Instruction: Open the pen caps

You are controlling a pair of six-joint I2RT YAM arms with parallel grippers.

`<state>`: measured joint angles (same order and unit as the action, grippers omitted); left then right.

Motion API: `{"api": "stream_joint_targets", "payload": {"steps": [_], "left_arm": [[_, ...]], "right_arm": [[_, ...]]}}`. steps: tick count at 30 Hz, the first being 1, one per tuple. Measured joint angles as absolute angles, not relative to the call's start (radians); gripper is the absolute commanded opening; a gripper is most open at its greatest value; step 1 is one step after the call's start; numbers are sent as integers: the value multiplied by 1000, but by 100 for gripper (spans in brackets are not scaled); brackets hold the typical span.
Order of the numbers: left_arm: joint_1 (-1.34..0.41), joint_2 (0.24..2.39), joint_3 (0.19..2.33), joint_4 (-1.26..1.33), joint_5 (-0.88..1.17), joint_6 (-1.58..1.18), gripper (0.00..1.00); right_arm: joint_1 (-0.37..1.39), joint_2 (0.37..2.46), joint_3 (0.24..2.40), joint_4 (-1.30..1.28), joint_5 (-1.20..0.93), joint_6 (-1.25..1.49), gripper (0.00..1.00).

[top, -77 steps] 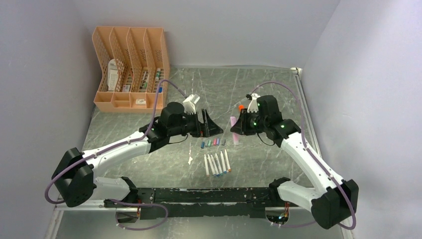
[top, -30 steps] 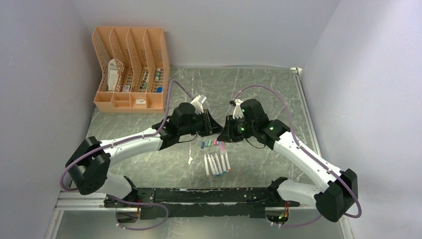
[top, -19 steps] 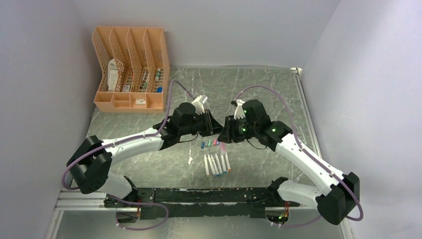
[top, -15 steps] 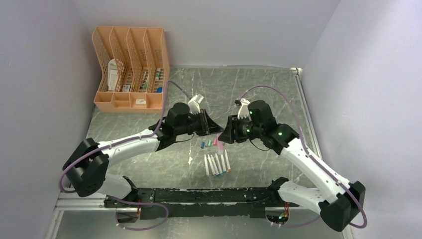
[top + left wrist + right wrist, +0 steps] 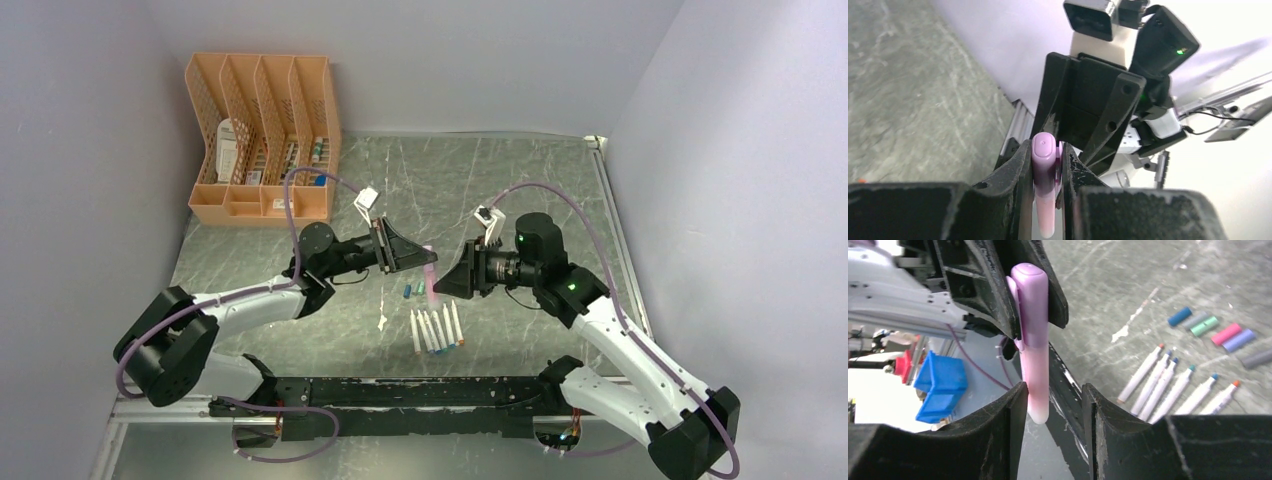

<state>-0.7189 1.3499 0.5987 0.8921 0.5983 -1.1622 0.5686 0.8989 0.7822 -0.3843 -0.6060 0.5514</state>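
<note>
Up in the air: left gripper pinching the pale purple cap

And look, that cap sits on its barrel, which reaches in between the fingers of the right gripper. Those jaws stand parted, daylight on one side of the barrel, nothing held. Left jaws narrow, tight on the cap's flanks. Down on the table, the loose caps lie in a slanted row, blue, grey, teal, pink, with the uncapped white pens side by side just beside them
</note>
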Motion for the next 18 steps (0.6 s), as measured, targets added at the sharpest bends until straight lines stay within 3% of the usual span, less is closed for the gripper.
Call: {"api": "stream_joint_targets", "payload": {"steps": [7, 14, 18], "left_arm": [[-719, 1374, 570, 1114, 637, -1254, 7], [-719, 1377, 552, 1159, 638, -1272, 7], [-719, 1376, 551, 1156, 637, -1262, 7]], "right_arm": [[569, 897, 763, -230, -722, 613, 36], [569, 913, 711, -96, -797, 690, 15], [568, 913, 680, -39, -818, 729, 11]]}}
